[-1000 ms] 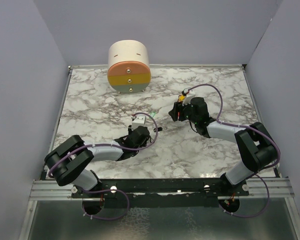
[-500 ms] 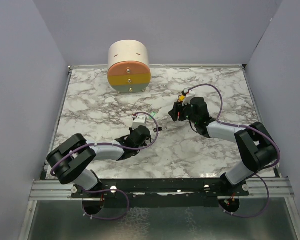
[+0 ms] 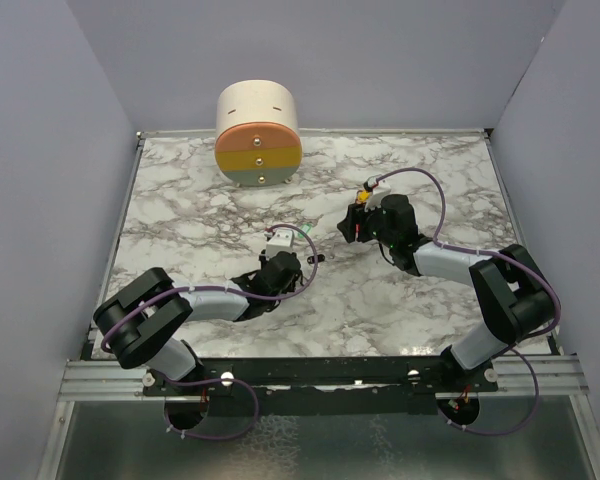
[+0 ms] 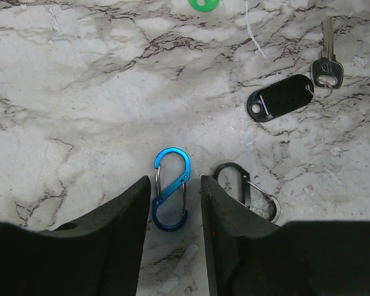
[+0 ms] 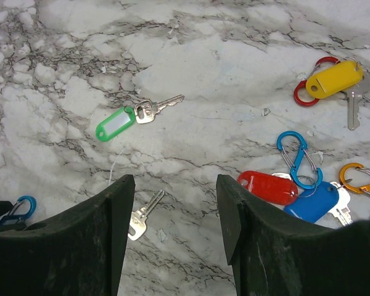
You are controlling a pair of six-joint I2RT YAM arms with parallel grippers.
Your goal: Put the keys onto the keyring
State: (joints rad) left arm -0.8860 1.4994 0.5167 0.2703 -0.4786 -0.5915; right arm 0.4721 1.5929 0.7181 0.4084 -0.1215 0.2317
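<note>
So the left gripper [image 4: 174, 185] has its fingers set narrow, straddling the blue clip [image 4: 171, 188] on the marble table [image 4: 80, 92] without quite pinching it. The right gripper [image 5: 172, 182] hovers half-wide, holding nothing, with the keys [image 5: 268, 187] scattered just ahead of it.

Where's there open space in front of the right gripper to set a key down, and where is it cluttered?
Bare marble runs between the green-tagged key and the yellow-tagged key, and across the far strip beyond both. It is crowded at the lower right, where the red tag, blue tag, blue clip and orange clip bunch together.
</note>
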